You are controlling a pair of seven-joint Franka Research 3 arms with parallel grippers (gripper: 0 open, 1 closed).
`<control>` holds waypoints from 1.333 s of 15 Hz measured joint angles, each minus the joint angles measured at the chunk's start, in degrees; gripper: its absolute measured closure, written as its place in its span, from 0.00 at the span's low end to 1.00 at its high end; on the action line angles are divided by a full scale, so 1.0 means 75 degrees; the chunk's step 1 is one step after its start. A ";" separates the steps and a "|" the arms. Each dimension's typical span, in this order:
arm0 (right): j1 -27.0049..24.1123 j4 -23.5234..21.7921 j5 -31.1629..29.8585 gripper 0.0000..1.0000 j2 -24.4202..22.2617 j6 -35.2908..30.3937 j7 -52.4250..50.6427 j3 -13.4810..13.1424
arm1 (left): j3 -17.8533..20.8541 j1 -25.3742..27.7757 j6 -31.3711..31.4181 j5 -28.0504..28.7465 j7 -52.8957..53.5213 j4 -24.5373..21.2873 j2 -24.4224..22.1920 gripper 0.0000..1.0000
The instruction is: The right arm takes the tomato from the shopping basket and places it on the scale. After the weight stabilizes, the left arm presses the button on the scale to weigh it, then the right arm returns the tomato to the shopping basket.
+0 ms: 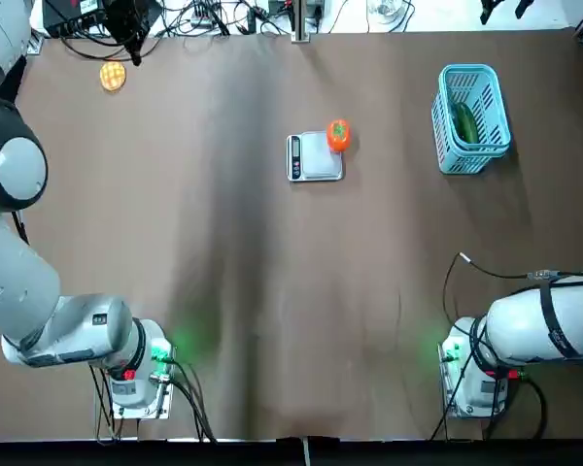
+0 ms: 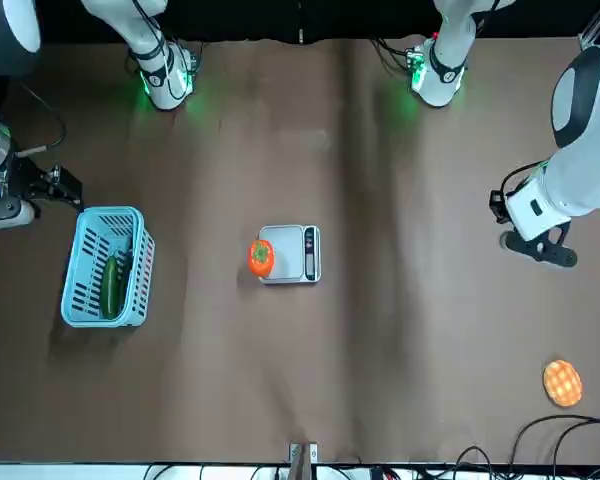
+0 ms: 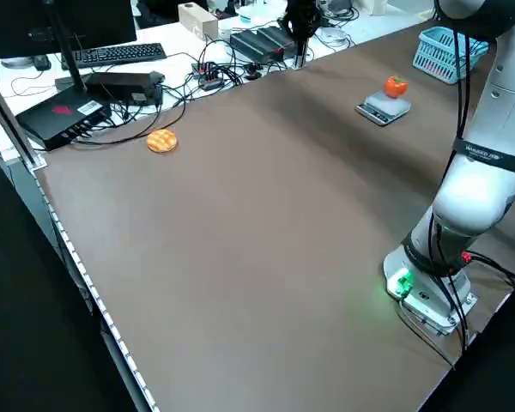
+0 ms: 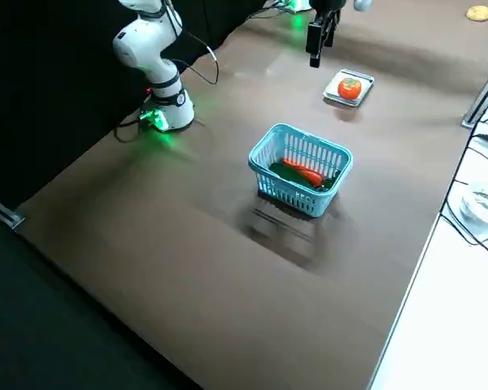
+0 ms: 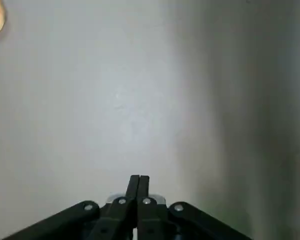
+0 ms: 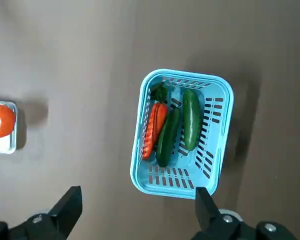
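Beyond the arm bases at the near edge of the tabletop, the scale lies around the middle, its dark strip turned to the left edge, which presumably suits a press by the left arm. The tomato rests on the platform's right side, off centre, leaving the strip uncovered; its weight seems to be on the scale, though whether the reading is steady I cannot tell. Further toward the right edge stands the shopping basket, holding cucumbers and a carrot, with room for the tomato's return. The right end effector is spread wide and empty beside the basket, out of the left arm's way. The left end effector is closed narrow, holding nothing, above the left part; that probably makes a firm tip for the button. Near the far left corner lies a waffle-like disc
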 joint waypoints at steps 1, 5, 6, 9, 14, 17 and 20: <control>-0.0006 0.0029 0.0000 0.00 -0.0003 0.0000 0.0043 -0.0007 | -0.0002 0.0060 0.0000 0.0000 -0.0391 0.0001 -0.0008 0.99; -0.0010 0.0065 0.0000 0.00 -0.0030 0.0000 0.0078 -0.0015 | -0.0011 0.0609 -0.0168 0.0000 -0.1001 0.0017 -0.0320 0.98; -0.0011 0.0065 0.0000 0.00 -0.0034 0.0000 0.0081 -0.0015 | -0.0007 0.0669 -0.0375 0.0000 -0.1165 0.0017 -0.0416 0.98; -0.0011 0.0065 0.0000 0.00 -0.0036 0.0000 0.0085 -0.0016 | 0.0003 0.0691 -0.0909 0.0000 -0.1598 0.0021 -0.0703 0.89; -0.0011 0.0065 0.0000 0.00 -0.0037 -0.0007 0.0086 -0.0016 | -0.0001 0.0991 -0.1004 0.0000 -0.1661 0.0023 -0.1160 0.63; -0.0011 0.0065 0.0000 0.00 -0.0037 -0.0009 0.0086 -0.0017 | 0.0016 0.1133 -0.1058 -0.0001 -0.1661 0.0022 -0.1325 0.52; -0.0011 0.0065 0.0000 0.00 -0.0037 -0.0010 0.0086 -0.0017 | 0.0339 0.0838 -0.1157 -0.0008 -0.1653 0.0017 -0.1491 0.28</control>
